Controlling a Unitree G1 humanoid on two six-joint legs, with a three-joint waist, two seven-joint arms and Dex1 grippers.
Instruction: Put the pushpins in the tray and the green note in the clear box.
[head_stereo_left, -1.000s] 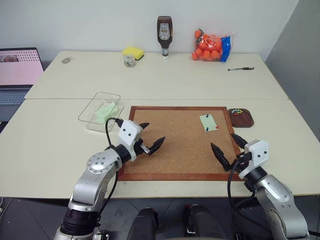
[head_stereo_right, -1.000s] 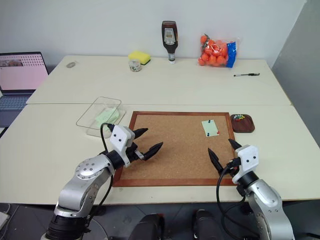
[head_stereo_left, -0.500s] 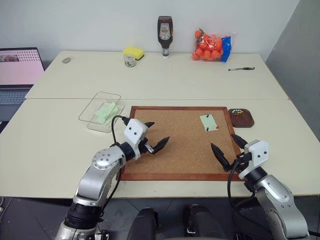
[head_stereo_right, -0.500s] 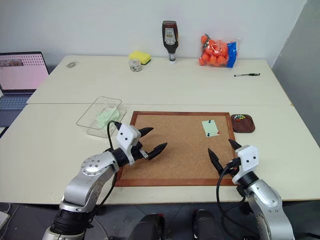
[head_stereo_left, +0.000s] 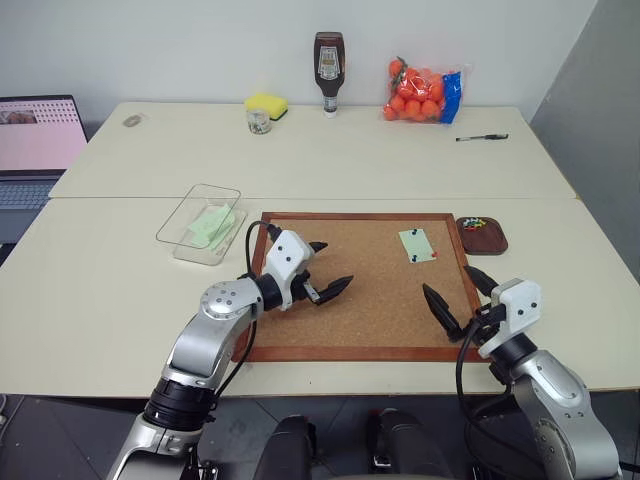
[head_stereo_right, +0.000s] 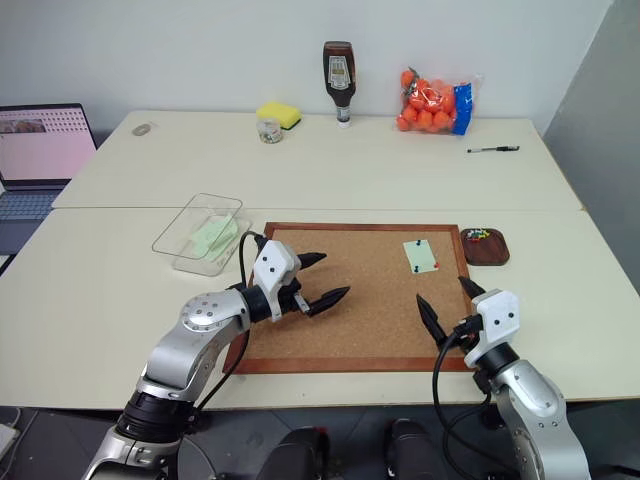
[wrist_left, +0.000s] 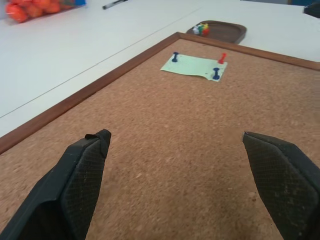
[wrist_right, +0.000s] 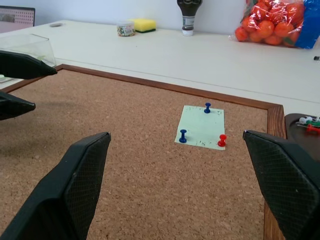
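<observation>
Both pincers, left (head_stereo_left: 326, 272) and right (head_stereo_left: 455, 297), gape wide over the grainy corkboard (head_stereo_left: 360, 300). Farther on, the thin green note (wrist_right: 202, 127) lies pinned there by three pushpins (wrist_right: 183, 136), beside the glossy brown tray (head_stereo_left: 482, 235).

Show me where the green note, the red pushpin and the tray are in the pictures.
green note (wrist_right: 201, 127): right wrist view, bare middle of the paper.
red pushpin (wrist_right: 222, 140): right wrist view, its red head, at one corner of the note.
tray (head_stereo_left: 482, 238): left eye view, bare brown floor of the dish.
</observation>
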